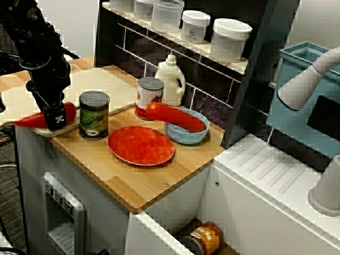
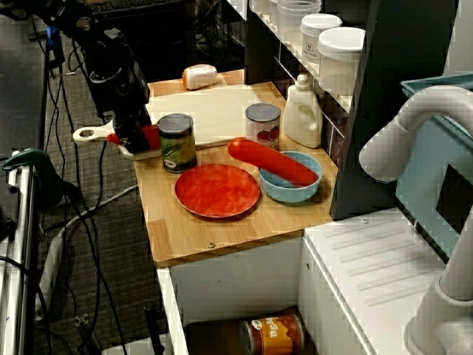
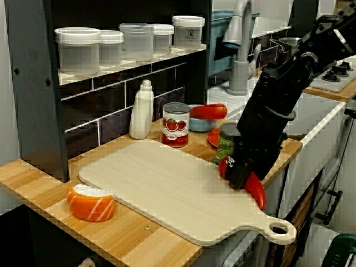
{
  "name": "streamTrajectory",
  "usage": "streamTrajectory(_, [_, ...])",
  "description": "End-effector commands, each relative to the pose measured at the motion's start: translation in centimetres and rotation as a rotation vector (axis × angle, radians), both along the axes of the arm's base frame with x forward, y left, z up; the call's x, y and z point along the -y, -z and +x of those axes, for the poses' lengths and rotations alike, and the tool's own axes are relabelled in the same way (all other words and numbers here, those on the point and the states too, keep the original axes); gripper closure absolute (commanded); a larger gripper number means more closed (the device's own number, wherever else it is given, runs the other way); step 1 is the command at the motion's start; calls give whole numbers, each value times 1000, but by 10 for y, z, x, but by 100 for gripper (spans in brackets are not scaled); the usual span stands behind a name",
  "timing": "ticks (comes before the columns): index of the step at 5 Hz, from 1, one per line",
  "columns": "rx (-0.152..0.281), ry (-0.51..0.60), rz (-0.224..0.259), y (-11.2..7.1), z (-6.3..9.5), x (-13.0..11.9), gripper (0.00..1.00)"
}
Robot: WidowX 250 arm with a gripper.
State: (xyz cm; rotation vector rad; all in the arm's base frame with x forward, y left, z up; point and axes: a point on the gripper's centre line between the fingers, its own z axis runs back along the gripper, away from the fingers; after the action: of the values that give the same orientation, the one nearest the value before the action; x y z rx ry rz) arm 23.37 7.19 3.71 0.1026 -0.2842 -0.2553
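Black pincer [image 1: 56, 121] is clamped across the middle of a red chili [image 1: 31, 121], at the handle end of the cutting board [image 1: 101, 85], just beside the green can [image 1: 94, 114]. Front view: the chili's long axis runs roughly across the worktop's [image 1: 138, 183] front edge. Thin tip points left, away from the can, and sits slightly low; thick end pokes out on the can side. Can't tell if it rests on the board or sits just off it. End-on view from the board side: chili [image 3: 256, 192] tip aims toward the board's handle hole [image 3: 281, 229]. This view shows the board's full length, plus an orange-and-white block [image 3: 92, 201] on the worktop beside its far end. High view catches that block [image 2: 199, 75] too; front view doesn't show it. Past the can: red plate [image 1: 141, 145], blue bowl [image 1: 186, 139] with a long red piece [image 1: 175, 117] lying across it, tomato can [image 1: 150, 95], white bottle [image 1: 171, 79]. Front and high views show a can [image 2: 273, 333] in the recess below the worktop; end-on view doesn't.
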Motion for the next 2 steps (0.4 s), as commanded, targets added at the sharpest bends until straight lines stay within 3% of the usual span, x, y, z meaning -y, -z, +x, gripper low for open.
streamTrajectory(1, [44,6,9,-17,9,-15,100])
streamTrajectory(2, [0,-26,-15,-27,25,-21,100])
